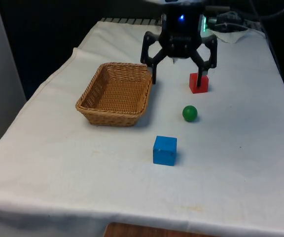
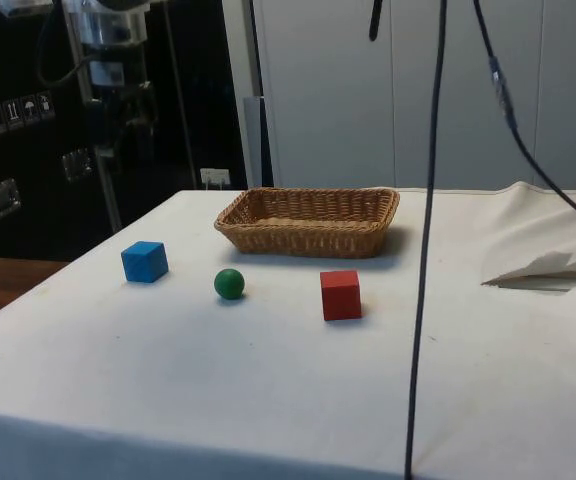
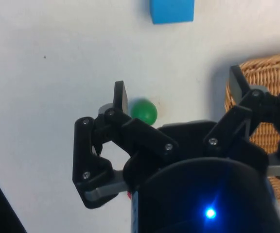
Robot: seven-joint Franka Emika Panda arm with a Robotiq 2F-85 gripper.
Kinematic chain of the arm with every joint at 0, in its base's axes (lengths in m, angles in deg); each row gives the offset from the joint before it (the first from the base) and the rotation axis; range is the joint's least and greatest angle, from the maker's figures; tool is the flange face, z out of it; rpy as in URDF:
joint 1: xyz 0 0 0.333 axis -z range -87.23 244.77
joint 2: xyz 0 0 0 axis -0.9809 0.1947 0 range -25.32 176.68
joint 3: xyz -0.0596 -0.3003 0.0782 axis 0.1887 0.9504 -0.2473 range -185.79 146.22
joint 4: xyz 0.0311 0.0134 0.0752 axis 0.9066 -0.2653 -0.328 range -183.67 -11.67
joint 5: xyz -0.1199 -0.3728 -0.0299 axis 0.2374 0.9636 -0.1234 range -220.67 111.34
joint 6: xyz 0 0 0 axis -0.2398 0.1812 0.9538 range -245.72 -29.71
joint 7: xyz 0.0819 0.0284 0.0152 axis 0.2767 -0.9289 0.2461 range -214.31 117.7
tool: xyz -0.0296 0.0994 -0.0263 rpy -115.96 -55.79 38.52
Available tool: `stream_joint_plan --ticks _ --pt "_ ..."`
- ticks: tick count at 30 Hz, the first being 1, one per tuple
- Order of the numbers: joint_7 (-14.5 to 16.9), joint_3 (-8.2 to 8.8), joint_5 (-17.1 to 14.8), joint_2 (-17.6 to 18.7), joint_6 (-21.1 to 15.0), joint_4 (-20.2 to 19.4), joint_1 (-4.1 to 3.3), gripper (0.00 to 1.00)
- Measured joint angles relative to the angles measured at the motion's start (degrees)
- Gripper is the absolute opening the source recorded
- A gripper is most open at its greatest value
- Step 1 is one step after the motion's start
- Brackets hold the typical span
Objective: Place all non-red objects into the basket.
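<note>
My black gripper (image 1: 177, 79) hangs open high above the table's near half, its fingers spread wide with nothing between them. In the front view one fingertip (image 1: 201, 82) overlaps a red cube (image 1: 198, 83); the other is beside the wicker basket's (image 1: 115, 94) far corner. A green ball (image 1: 190, 113) lies nearer the camera, and a blue cube (image 1: 164, 150) nearer still. The side view has the blue cube (image 2: 144, 261), green ball (image 2: 229, 283) and red cube (image 2: 340, 294) in a row before the basket (image 2: 308, 220). In the wrist view one finger shows beside the green ball (image 3: 144, 110), with the blue cube (image 3: 172, 10) beyond.
The basket (image 3: 271, 97) holds nothing. A black cable (image 2: 426, 250) hangs down in front of the side view. The cloth is bunched into folds (image 2: 548, 250) at the robot's end of the table.
</note>
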Motion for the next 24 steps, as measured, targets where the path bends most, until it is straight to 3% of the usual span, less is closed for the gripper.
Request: stream_joint_plan --ticks 10,24 --pt "3.72 0.97 -5.56 4.87 -0.06 4.35 1.09 1.0" --pt "6.65 1.03 -9.74 9.34 -1.66 6.42 1.95 1.0"
